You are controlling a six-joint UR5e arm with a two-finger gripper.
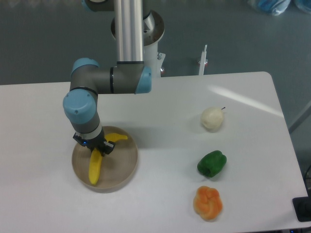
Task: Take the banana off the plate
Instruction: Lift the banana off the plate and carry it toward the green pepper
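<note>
White matte table (160,111), rounded corner at right, dark grey floor behind. Plate (124,167): round, flat, tan, low rim, sits front-left on the table. Banana (95,166): smooth bright yellow, curved, lying inside the plate, one end toward the plate's front-left, the other toward its back-right rim. Gripper (95,147) comes straight down over the banana's bend, dark fingers narrowed against both sides of it; looks like it's clamped on the fruit, banana seems to be touching the plate. Arm's grey-and-blue elbow hangs above the plate's back edge. Well apart on the right: pale cream pear-shaped fruit (212,118), glossy green pepper (212,163), lumpy orange fruit (208,203). Nothing lies between them and the plate.
</note>
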